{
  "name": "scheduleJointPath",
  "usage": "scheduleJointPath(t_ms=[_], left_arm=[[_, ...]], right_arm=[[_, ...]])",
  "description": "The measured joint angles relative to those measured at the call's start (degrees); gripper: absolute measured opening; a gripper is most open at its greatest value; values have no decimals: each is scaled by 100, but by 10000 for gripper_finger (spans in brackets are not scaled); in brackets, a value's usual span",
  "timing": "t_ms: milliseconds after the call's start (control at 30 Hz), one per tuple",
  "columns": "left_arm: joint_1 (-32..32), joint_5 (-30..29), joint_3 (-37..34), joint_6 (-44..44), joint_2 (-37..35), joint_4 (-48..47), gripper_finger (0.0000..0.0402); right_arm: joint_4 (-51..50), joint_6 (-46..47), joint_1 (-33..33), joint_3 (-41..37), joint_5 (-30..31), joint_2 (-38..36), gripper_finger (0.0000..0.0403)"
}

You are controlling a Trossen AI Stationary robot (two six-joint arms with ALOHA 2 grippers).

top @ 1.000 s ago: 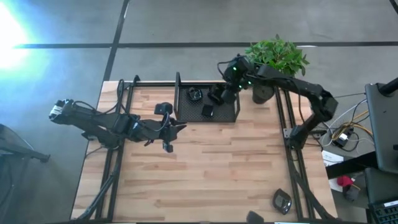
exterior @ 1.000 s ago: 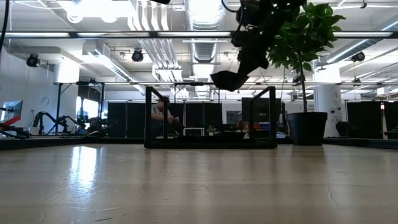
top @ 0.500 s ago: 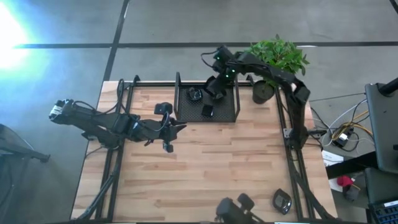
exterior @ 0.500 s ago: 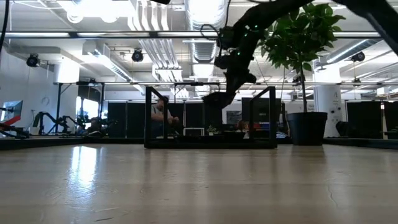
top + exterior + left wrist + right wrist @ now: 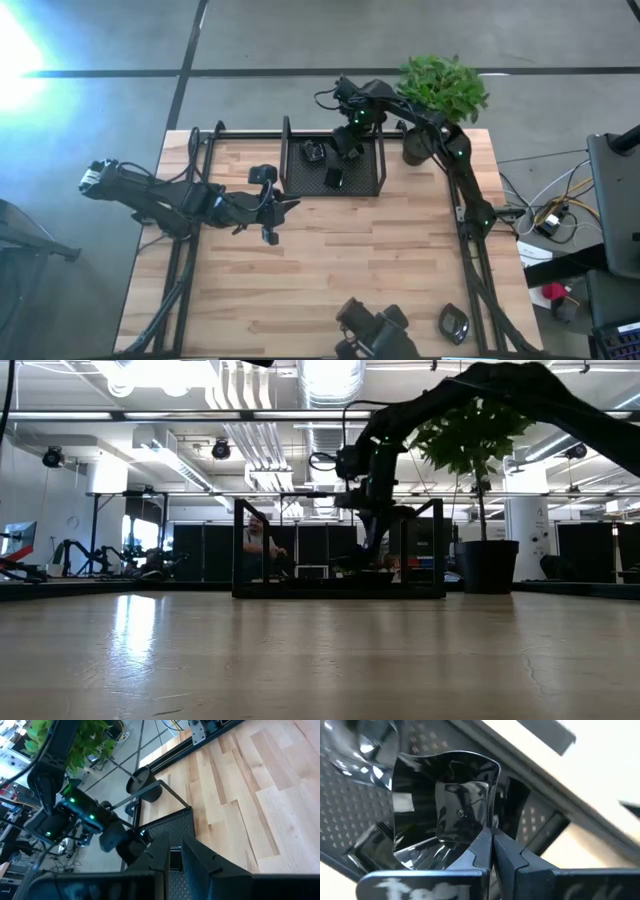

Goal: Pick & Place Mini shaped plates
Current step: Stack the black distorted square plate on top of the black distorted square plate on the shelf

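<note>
Right claw [image 5: 345, 140] now lowered over mesh tray [image 5: 372, 185], clamped on glossy plate [image 5: 451, 800], perhaps two plates [image 5: 333, 178] inside

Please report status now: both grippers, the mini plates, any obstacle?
Right gripper shut on mini plate, over mesh tray. Left gripper waiting, mid-table. Two plates in tray. No obstacle seen.

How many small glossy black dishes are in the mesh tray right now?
3 visible: small glossy black dish at tray's far left, another near its front, third held by right gripper over the tray. More may be hidden.
</note>
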Motion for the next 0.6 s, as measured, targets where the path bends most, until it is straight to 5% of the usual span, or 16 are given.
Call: scheduleJointPath(t_ms=[600], left_arm=[[0,-48,0,166,-2,-4,45]], right_arm=[[-397,-18,-14,111,407,56,9]])
